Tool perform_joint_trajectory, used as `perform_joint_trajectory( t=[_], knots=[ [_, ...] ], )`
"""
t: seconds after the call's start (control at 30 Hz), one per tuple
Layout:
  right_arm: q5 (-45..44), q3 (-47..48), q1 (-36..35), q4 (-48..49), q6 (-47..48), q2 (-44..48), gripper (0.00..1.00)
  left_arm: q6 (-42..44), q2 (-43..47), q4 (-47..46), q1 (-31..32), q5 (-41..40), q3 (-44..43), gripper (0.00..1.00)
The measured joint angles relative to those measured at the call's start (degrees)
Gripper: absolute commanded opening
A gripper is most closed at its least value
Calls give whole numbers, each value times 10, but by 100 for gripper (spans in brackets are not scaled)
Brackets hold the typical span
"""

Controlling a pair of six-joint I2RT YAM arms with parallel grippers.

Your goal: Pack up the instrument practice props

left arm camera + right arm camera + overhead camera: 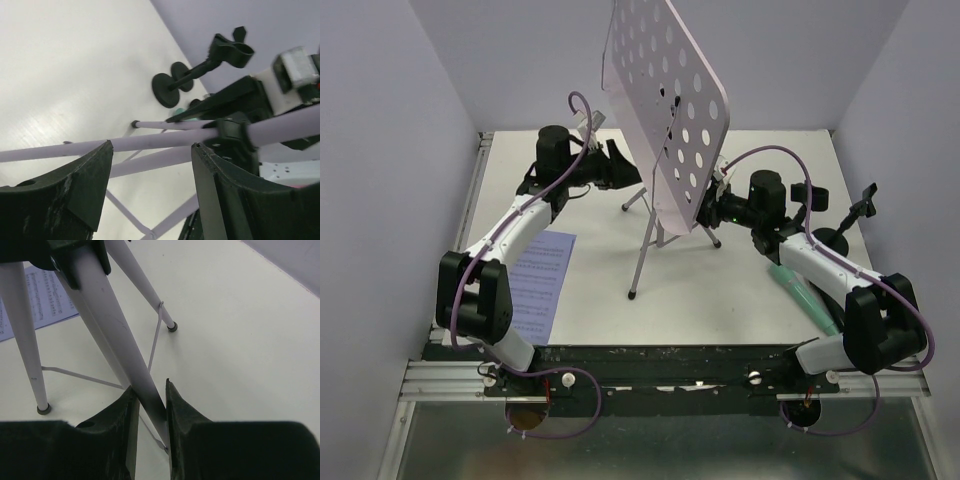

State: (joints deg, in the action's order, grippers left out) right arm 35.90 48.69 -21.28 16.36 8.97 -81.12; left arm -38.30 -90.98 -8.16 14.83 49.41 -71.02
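Mid-frame, the right gripper (150, 390) is pinching a silver tripod (642, 258) leg; the left gripper (152, 147) is hovering spread. Uneven pulling risks toppling it.

We see: pale lilac desk (640, 90) with round-hole grid, silver tripod (116, 325), pale sheet-music page (542, 280) with dark staves, mint-green microphone (807, 290), black round-based pole (165, 90), off-white counter (720, 290).

Printed sheet-music pages (548, 280) — nothing legible
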Motion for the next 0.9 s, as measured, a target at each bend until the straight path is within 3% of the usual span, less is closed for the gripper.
perform_joint_trajectory(
  t=[0.4,0.5,0.7,0.9],
  knots=[
    [0,0,0,0,0,0,0,64,1,82,20,-64,78,74],
    [0,0,0,0,0,0,1,68,30,69,20,-58,100,99],
    [0,0,0,0,0,0,1,63,81,1,19,-20,94,98],
    [0,0,0,1,0,-1,1,71,81,-8,21,-23,69,96]
  ],
)
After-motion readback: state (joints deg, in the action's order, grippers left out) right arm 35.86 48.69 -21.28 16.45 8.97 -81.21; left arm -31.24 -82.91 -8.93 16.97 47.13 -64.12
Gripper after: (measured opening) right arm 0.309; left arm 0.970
